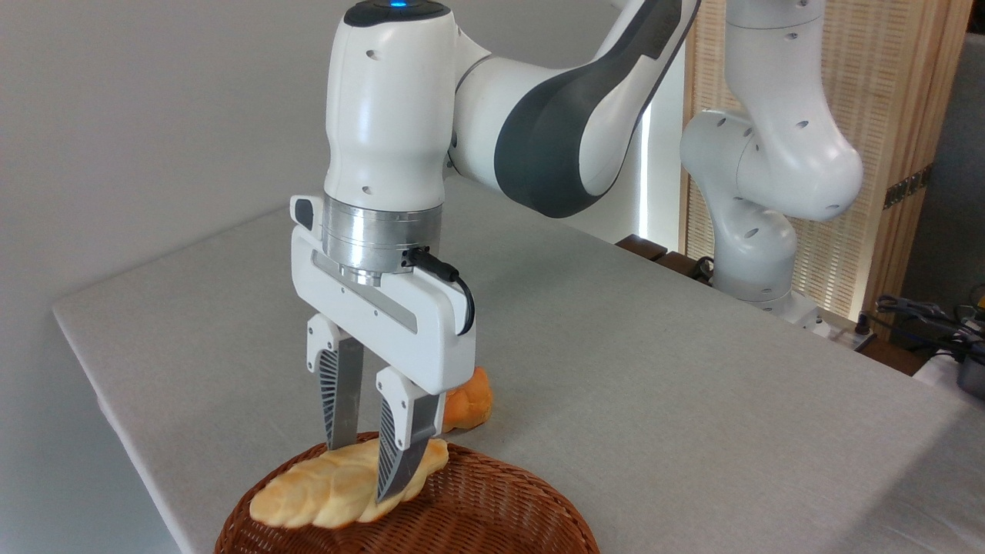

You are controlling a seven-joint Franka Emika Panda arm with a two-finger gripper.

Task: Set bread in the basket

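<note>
My arm (539,138) reaches in from the right, elbow bent high, with the last link and wrist pointing down at a slight tilt. The gripper (368,465) hangs below the metal flange, its broad white body turned at a slant to the camera. I see both ribbed fingers (332,400) pointing downward, set a moderate gap apart and opening, with the bread (308,496) at their tips.

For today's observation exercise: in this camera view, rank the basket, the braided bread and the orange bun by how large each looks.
1. Basket, widest even though cut off by the frame's bottom edge.
2. Bread.
3. Orange bun, partly hidden behind the gripper and farther from the camera, so its real size is unsure.
</note>
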